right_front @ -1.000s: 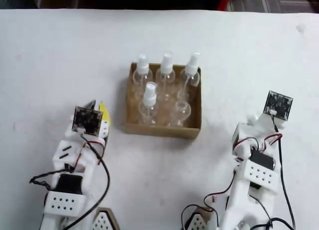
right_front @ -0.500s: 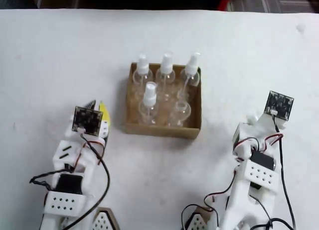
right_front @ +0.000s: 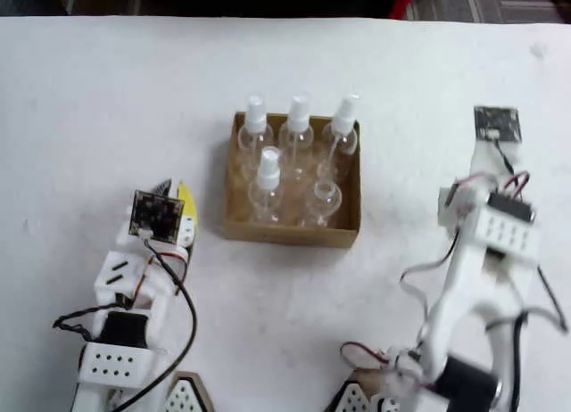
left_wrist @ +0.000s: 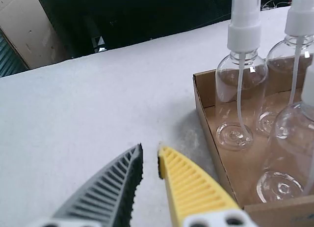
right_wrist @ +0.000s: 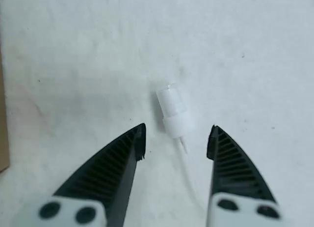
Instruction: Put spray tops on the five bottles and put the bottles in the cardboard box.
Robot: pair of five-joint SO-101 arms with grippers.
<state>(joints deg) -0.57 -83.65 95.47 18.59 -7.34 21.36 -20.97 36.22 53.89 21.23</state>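
The cardboard box [right_front: 290, 234] stands mid-table with five clear bottles upright inside. Several carry white spray tops, such as the front-left bottle [right_front: 268, 185]. The front-right bottle [right_front: 321, 198] has a bare neck. A loose white spray top [right_wrist: 174, 111] lies on its side on the white table, just ahead of my right gripper [right_wrist: 176, 136], which is open with nothing between its fingers. The right arm [right_front: 491, 225] stretches out to the right of the box. My left gripper [left_wrist: 149, 160] rests slightly open and empty left of the box wall [left_wrist: 208, 124], near a capped bottle [left_wrist: 240, 89].
The table is covered in white cloth [right_front: 116, 91], with open room left, right and behind the box. A dark edge runs along the table's far side. Both arm bases [right_front: 116, 358] sit at the near edge.
The right arm has swung up and stretched forward toward the table's far right. The left arm, the box and the bottles have stayed put.
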